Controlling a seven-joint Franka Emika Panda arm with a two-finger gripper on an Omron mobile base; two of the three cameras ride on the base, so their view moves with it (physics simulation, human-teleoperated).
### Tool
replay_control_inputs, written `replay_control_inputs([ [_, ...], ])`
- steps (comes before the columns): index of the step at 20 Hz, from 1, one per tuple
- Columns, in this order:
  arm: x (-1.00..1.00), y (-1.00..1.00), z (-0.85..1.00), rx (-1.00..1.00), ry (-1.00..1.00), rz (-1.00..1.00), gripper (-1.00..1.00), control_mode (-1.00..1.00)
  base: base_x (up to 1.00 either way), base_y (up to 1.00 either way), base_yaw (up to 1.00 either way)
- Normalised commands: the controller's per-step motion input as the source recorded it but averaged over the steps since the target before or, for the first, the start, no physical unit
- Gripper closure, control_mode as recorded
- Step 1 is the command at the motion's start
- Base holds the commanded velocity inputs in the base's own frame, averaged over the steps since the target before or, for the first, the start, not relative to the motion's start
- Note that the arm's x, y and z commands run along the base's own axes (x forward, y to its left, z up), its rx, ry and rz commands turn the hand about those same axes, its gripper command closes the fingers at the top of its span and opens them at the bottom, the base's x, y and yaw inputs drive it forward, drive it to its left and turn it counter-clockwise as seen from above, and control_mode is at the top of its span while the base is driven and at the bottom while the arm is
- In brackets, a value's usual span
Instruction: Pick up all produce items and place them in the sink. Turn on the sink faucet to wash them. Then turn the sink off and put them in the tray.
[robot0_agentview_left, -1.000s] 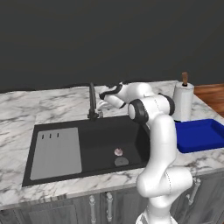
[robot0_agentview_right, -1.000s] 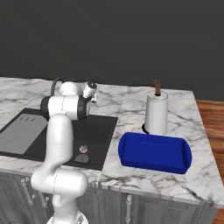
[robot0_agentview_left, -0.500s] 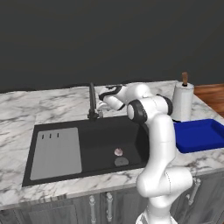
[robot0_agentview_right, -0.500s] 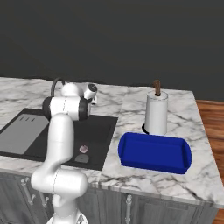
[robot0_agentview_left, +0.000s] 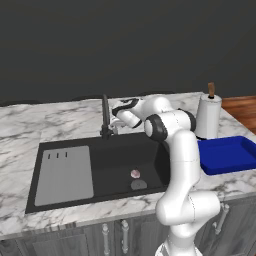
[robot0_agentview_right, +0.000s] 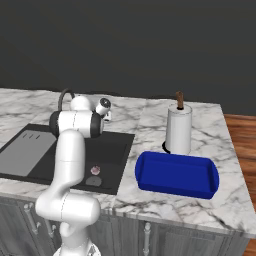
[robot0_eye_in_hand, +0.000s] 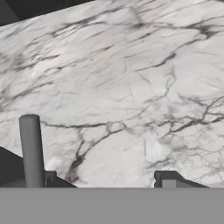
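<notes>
Risk lies at the sink faucet (robot0_agentview_left: 106, 116): the pincer (robot0_agentview_left: 113, 127), jaws apart and holding nothing, sits just beside its base, and a skewed push could slip off the small lever, leaving the water unchanged. Produce, a pinkish bulb (robot0_agentview_left: 135, 173), rests in the sink (robot0_agentview_left: 100, 160) below the faucet, by the drain (robot0_agentview_left: 139, 184), well apart from the pincer.

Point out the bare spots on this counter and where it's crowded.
Free: marble left of the sink; marble behind the faucet. Crowded: the right end, with the blue tray and paper towel roll; the pincer sits at the faucet.
</notes>
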Motion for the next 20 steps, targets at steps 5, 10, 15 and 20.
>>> replay_control_inputs([
  [5, 0.37, -0.06, -0.09, 0.00, 0.00, -0.08, 1.00, -1.00, 0.00, 0.00, 0.00],
  [10, 0.35, -0.29, -0.07, 0.00, 0.01, -0.09, 1.00, -1.00, 0.00, 0.00, 0.00],
  [15, 0.43, -0.45, -0.07, 0.00, 0.05, -0.12, 1.00, -1.00, 0.00, 0.00, 0.00],
  [20, 0.36, -0.64, -0.06, 0.01, 0.07, -0.12, 1.00, -1.00, 0.00, 0.00, 0.00],
])
